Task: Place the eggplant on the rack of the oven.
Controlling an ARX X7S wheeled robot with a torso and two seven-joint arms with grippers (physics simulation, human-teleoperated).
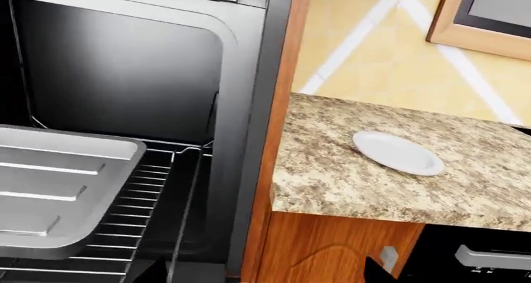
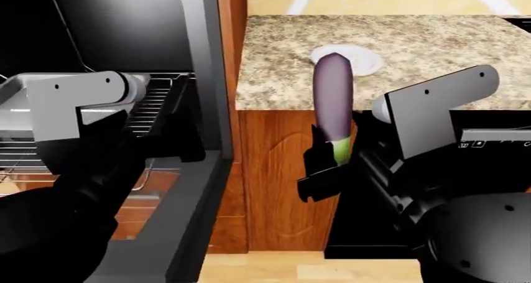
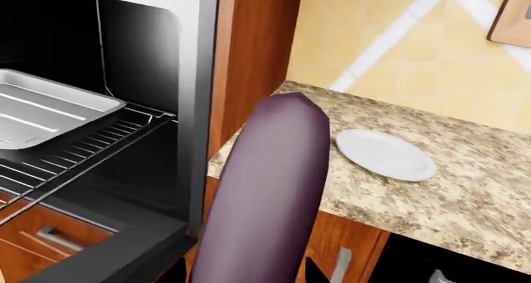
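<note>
My right gripper is shut on the stem end of the dark purple eggplant, holding it upright in front of the wood cabinet, right of the oven. The eggplant fills the right wrist view, its tip pointing away from the camera. The oven stands open at the left, its dark cavity showing. The wire rack is pulled out and carries a grey baking tray; bare rack bars show beside the tray. My left gripper is open and empty in front of the oven frame, its body and fingers showing.
A white plate lies empty on the granite counter right of the oven; it also shows in the wrist views. The open oven door juts out low at the left. A black-fronted appliance sits under the counter.
</note>
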